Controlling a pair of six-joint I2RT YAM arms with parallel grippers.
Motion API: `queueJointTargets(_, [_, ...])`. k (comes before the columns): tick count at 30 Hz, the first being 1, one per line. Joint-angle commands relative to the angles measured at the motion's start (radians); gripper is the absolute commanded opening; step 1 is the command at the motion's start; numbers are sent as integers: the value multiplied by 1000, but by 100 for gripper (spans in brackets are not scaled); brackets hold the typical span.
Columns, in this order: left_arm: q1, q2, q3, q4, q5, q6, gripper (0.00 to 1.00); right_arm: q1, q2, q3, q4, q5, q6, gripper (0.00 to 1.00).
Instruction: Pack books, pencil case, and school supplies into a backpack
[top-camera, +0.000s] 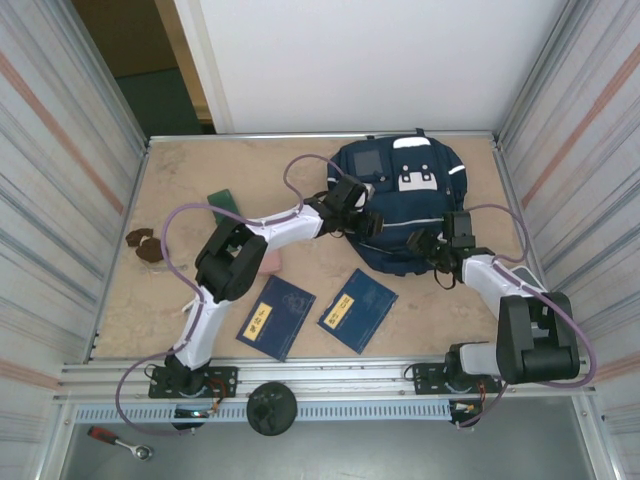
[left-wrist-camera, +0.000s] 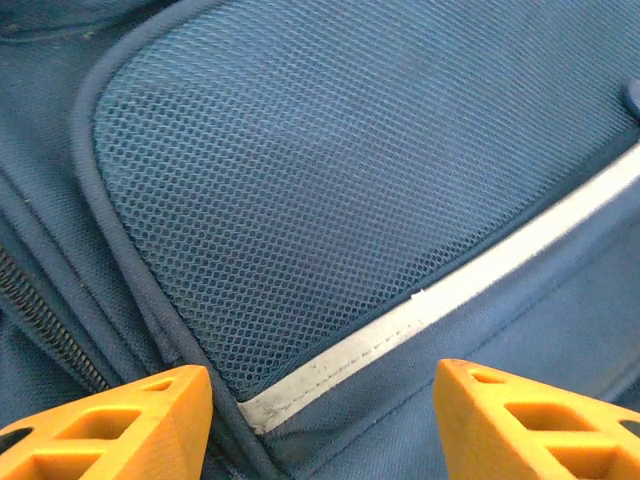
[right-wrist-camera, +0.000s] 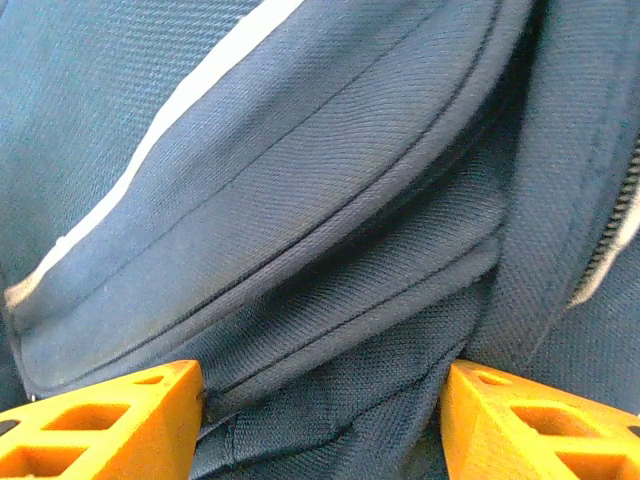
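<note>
The navy backpack (top-camera: 405, 190) lies at the back of the table, its white stripes and patches facing up. My left gripper (top-camera: 368, 218) hovers open over its left side, with mesh and a white stripe (left-wrist-camera: 420, 305) between the orange fingers (left-wrist-camera: 150, 420). On the backpack's near right edge my right gripper (top-camera: 422, 243) is open, and bunched fabric folds (right-wrist-camera: 330, 330) lie between its fingers (right-wrist-camera: 530, 425). Two navy books (top-camera: 275, 317) (top-camera: 357, 309) lie flat in front. The pink pencil case (top-camera: 271, 262) peeks out beside the left arm. The school supplies are mostly hidden by the left arm.
A dark green flat object (top-camera: 224, 206) lies left of the backpack. Brown lumpy pieces (top-camera: 146, 246) sit near the left wall. Corrugated walls close in both sides. A zipper (left-wrist-camera: 45, 325) runs along the backpack's left seam.
</note>
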Motion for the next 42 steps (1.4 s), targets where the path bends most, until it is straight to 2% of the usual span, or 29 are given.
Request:
queueJointTargets(1, [-7, 45, 8, -76, -61, -18, 60, 52, 24, -23, 17, -49, 41, 62])
queueJointTargets(7, [-6, -51, -117, -37, -179, -23, 64, 60, 29, -17, 21, -56, 27, 62])
queueJointTargets(10, [-5, -40, -109, -37, -140, -32, 65, 62, 42, -6, 22, -59, 23, 62])
queueJointTargets(13, [-5, 5, -78, -24, -70, -50, 59, 66, 52, -5, 35, -65, 28, 62])
queueJointTargets(16, [-5, 37, -52, -18, -26, -63, 44, 71, 62, 3, 34, -72, 14, 62])
queueJointTargets(19, [10, 16, -67, 9, -5, -55, 23, 71, 71, 42, -10, -84, -38, 65])
queueJointTargets(22, [72, -60, -130, 120, 134, -66, 1, 73, 12, 68, -57, -60, -121, 68])
queueJointTargets(24, [128, -117, -146, 173, 285, -76, 0, 82, -75, 65, -64, -33, -208, 73])
queueJointTargets(26, [169, -177, -135, 163, 381, -68, 0, 110, -149, 80, -88, 23, -305, 76])
queueJointTargets(29, [219, -247, -132, 150, 474, -54, 0, 169, -223, 104, -104, 144, -424, 79])
queueJointTargets(32, [265, -271, -108, 123, 555, -38, 0, 217, -248, 116, -63, 154, -522, 82])
queueJointTargets(35, [301, -273, -82, 82, 594, -20, 0, 271, -206, 172, -53, 119, -607, 82])
queueJointTargets(42, [357, -291, -60, 87, 662, -36, 0, 438, -4, 298, -55, 138, -803, 84])
